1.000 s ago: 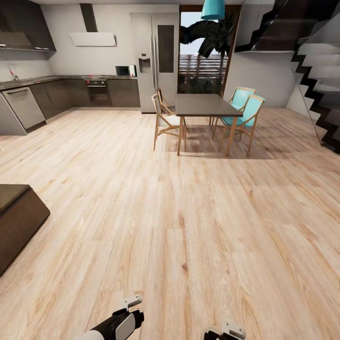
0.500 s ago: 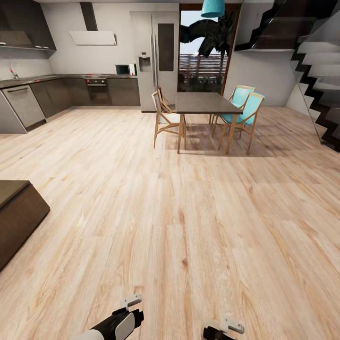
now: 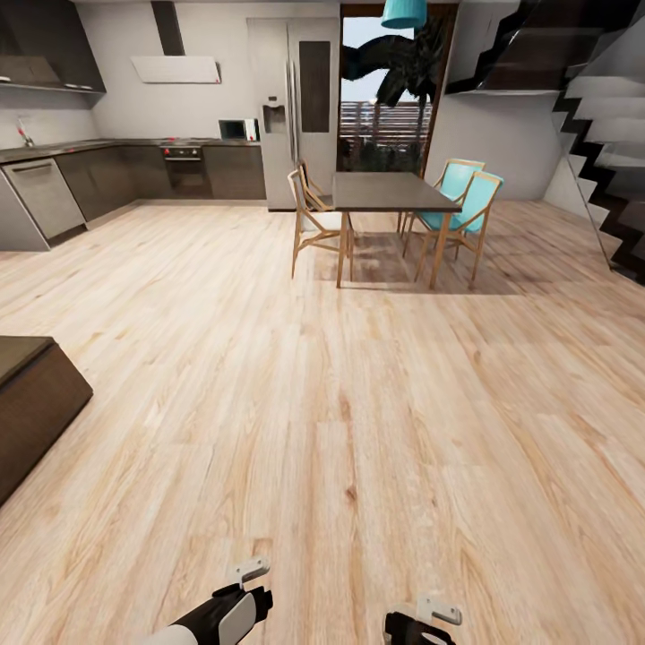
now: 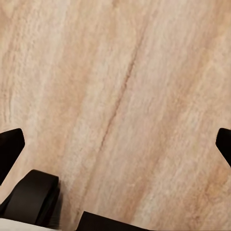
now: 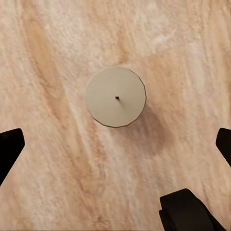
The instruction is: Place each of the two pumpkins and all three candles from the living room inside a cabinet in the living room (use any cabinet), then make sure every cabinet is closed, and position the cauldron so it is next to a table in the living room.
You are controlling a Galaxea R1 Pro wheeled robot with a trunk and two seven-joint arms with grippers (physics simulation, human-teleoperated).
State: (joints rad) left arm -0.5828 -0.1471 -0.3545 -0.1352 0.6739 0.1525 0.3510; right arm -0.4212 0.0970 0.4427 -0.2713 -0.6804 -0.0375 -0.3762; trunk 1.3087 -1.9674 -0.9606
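Head view: your cabinet (image 3: 36,408) sits at far left on the wood floor (image 3: 358,376). Left gripper (image 4: 115,144) hangs spread wide above bare boards. Right gripper (image 5: 115,144), jaws wide apart, hovers over a candle (image 5: 115,96) standing between its fingertips.

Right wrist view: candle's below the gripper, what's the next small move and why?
Probably lower the right gripper straight down over the candle. The candle stands upright on the wood floor, seen top-on with its wick near centre, and the fingertips sit wide apart at either edge, nothing between them.
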